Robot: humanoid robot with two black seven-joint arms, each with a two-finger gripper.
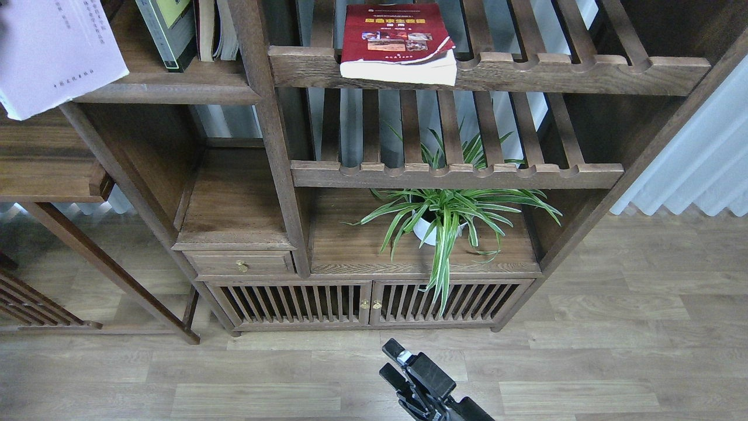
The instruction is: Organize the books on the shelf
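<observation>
The pale lavender-white book (52, 52) hangs tilted at the top left, partly cut off by the view's edge, in front of and left of the shelf (169, 89). My left gripper is out of view, so what holds the book is hidden. A black and yellow-green book (166, 29) stands upright on the shelf, with another book (217, 29) beside it. The dark red book (397, 38) lies flat on the upper slatted rack (526, 73). My right gripper (390, 363) is low over the floor, fingers apart and empty.
A potted spider plant (444, 216) stands on the lower board under a second slatted rack (456, 174). A small drawer (241, 264) and slatted cabinet doors (368, 303) are below. A side table (41, 169) stands at the left. White curtains (695, 164) hang at the right.
</observation>
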